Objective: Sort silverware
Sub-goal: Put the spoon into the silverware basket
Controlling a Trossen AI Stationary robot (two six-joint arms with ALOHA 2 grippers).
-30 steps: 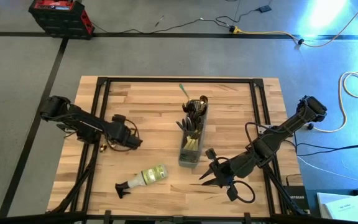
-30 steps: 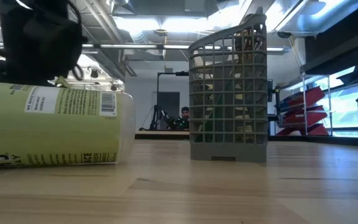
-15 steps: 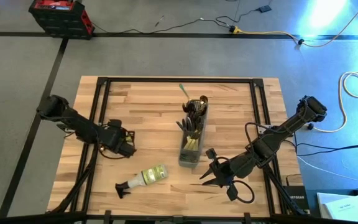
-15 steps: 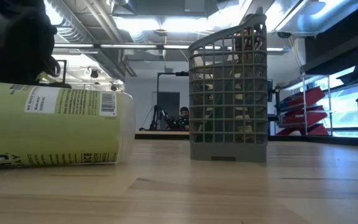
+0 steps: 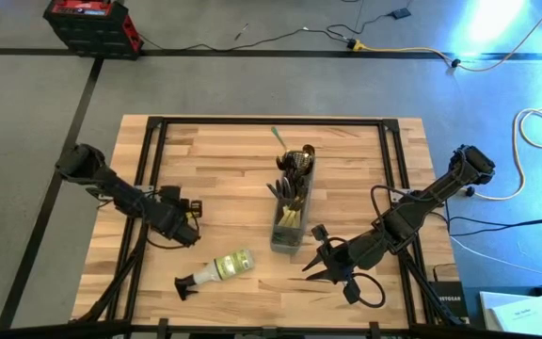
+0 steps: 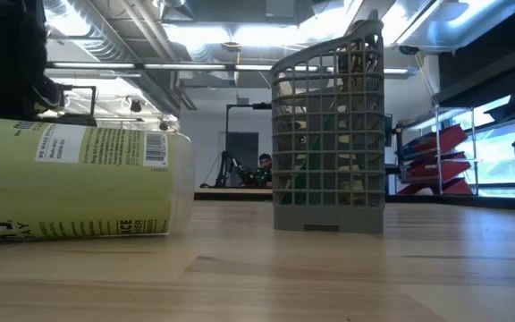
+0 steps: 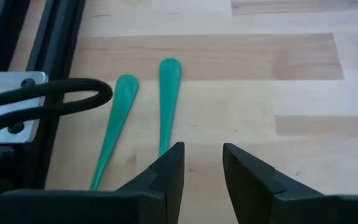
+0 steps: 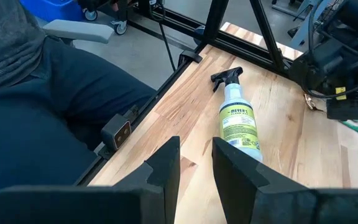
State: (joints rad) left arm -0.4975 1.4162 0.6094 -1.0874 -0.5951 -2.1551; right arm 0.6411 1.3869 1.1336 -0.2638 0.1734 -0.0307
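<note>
- Silverware [image 5: 291,188] stands packed in the grey caddy [image 5: 288,221] at mid-table.
- Left gripper [image 7: 202,169], left of the caddy, jaws slightly apart and empty, hovers over two green handles [image 7: 166,102].
- Right gripper [image 8: 196,158], right of the caddy near the spray bottle [image 5: 216,269], narrowly open, holds nothing.

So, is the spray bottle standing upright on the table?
No, the spray bottle lies on its side on the table, nozzle toward the front-left corner.

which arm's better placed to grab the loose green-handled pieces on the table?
Left, probably. The left gripper hovers right over the two green handles, jaws slightly apart and empty, near the table's left edge. The right gripper waits empty across the table, beyond the spray bottle and mesh caddy.
</note>
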